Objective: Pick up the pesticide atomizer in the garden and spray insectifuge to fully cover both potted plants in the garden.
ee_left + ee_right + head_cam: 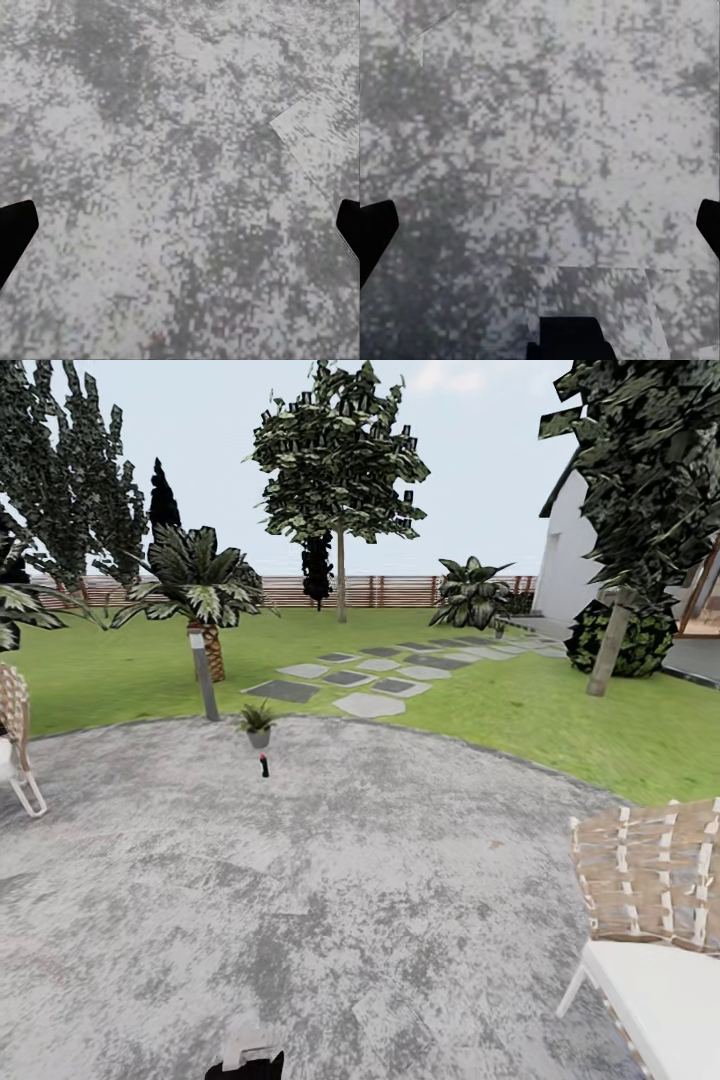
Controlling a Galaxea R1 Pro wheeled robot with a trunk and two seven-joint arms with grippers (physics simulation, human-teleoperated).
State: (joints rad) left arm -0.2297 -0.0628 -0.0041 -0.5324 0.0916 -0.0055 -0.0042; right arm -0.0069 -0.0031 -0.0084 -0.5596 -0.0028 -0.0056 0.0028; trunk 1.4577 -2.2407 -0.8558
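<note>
Two potted plants (258,718) | one pesticide atomizer (264,764) — upright | both jaws wide, empty

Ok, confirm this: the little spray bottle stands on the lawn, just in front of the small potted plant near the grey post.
Not quite. The head view shows the pesticide atomizer standing on the grey gravel patio, not on the lawn. The rest holds: it is just in front of the small potted plant, close to the grey post.

The round grey gravel patio (400,880) bears a small potted plant (258,722), a slim dark bottle (264,764) just beside it, and woven chairs (650,920) at its edges.
</note>
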